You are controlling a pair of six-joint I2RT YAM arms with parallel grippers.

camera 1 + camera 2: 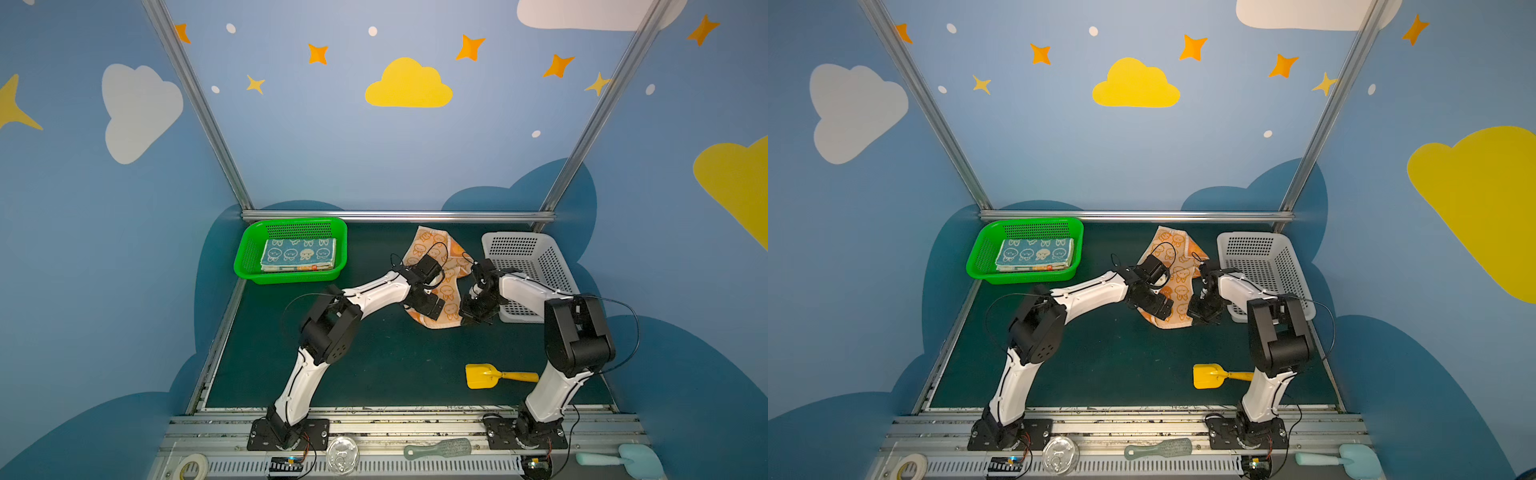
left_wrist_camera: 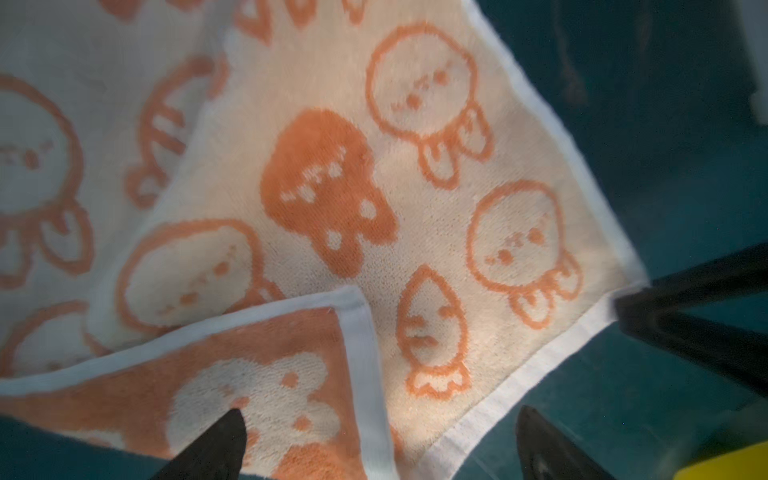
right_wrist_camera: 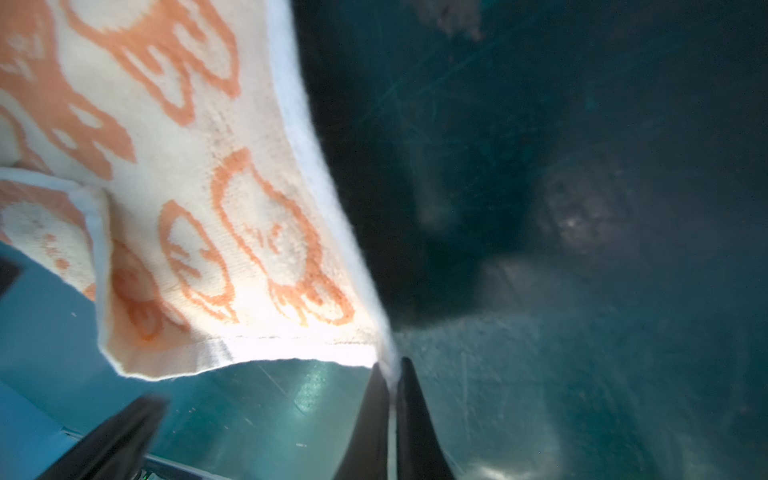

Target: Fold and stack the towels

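We see the orange towel as looped terry cloth with a smoother white hem; the green basket looks glossy plastic, the desk matt and scratched.

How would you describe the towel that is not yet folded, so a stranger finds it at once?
Look at the dark green mat, between the green basket and the white basket. The orange towel lies crumpled there, unlike the folded towels stacked inside the green basket.

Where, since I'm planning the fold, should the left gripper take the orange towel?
Probably the orange towel's flipped-over corner under the open left gripper, from straight above; the right gripper pinches the neighbouring corner, so that hem would stretch.
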